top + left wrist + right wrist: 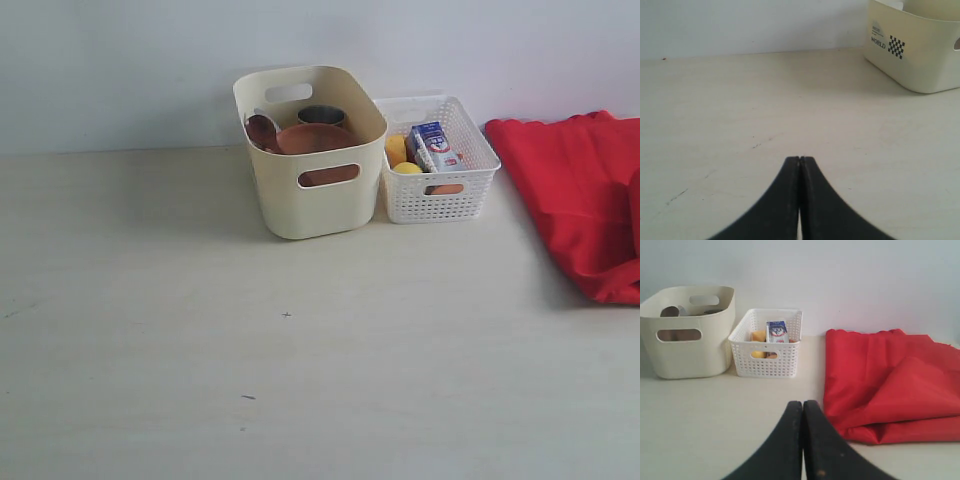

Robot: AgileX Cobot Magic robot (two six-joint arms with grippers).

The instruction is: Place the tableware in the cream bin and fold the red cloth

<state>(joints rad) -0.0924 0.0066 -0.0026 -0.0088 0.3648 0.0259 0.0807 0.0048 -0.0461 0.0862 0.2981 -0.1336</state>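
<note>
Exterior view, cream bin (300, 215) holding plate (312, 140), cup (322, 115)

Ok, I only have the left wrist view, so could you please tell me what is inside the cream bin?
Observer: The cream bin holds a round wooden plate and a steel cup.
Operator: Thanks, and what stands beyond it?
Observer: A white lattice basket right beside it, with a milk carton inside.
Operator: And past that, please?
Observer: The red cloth lies folded in layers on the table, apart from the basket.
</note>
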